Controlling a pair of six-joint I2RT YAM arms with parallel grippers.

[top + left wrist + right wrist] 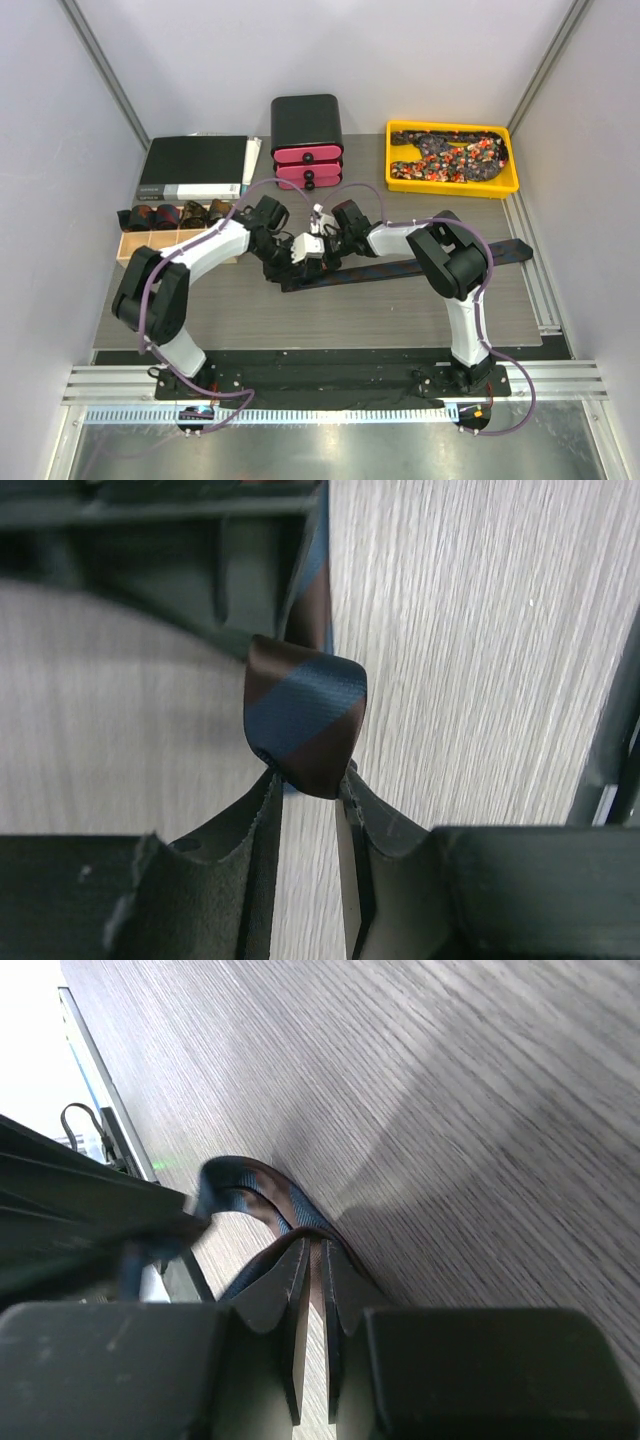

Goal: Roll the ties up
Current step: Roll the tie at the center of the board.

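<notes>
I see left gripper (308,780) pinching folded loop of striped tie (305,712); right gripper (312,1252) fingers narrow, clamping same tie.

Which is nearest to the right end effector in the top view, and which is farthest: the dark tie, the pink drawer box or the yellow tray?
1. The dark tie, pinched in the right end effector, centre.
2. The pink drawer box, just behind.
3. The yellow tray, back right.

Dark tie (390,266) flat across table (400,310), left to right. Left gripper (292,258) and right gripper (322,236) meet over its left end, seemingly pinching it. Patterned ties (450,158) heaped in yellow tray (452,188). Rolled ties (170,214) in wooden box (150,240).
</notes>
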